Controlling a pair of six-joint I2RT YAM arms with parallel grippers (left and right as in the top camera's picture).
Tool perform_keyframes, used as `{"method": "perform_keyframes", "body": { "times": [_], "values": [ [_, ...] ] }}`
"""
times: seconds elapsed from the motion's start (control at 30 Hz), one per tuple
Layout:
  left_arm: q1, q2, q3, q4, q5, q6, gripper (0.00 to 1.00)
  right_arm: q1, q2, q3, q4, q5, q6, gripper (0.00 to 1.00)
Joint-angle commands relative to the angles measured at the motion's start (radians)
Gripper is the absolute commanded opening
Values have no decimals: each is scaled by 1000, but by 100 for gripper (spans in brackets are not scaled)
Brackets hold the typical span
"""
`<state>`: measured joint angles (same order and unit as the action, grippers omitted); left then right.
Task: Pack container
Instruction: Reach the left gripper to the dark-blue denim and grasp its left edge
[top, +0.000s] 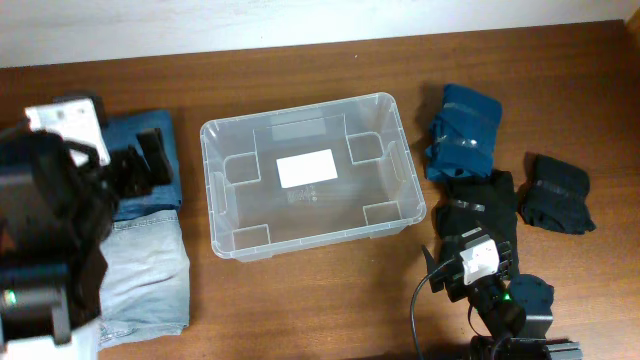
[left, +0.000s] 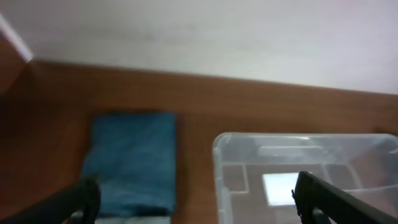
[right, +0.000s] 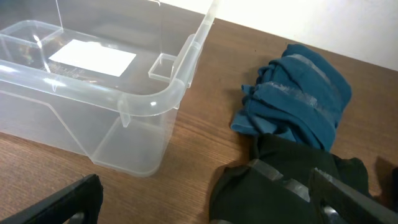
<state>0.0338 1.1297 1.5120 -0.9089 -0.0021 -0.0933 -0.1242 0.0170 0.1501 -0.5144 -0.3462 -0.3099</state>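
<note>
Wide-open and holding nothing, the left end effector hangs left of the clear rectangular plastic container, the right end effector right of it. That container sits mid brown wooden tabletop; black folded cloth and, farther back, teal folded cloth lie to its right.

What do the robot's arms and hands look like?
Both arms are black and chunky. The left arm has a white box beside its left hand. The right arm has a white block, a little green light and a black cable curling off it. The right hand, like the other, has two dark fingers.
</note>
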Motion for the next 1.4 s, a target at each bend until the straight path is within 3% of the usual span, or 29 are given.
{"method": "perform_keyframes", "body": {
  "times": [0.0,0.3,0.53,0.93,1.37],
  "values": [
    [77,98,96,-85,-95,-71,100,6,0,-6,-1,-12,11,98],
    [510,354,172,-193,203,-63,100,6,0,-6,-1,-12,11,98],
    [719,577,172,-140,417,92,100,6,0,-6,-1,-12,11,98],
    [754,940,172,74,749,121,100,6,0,-6,-1,-12,11,98],
    [704,1122,172,167,765,121,100,6,0,-6,-1,-12,11,98]
  ]
}}
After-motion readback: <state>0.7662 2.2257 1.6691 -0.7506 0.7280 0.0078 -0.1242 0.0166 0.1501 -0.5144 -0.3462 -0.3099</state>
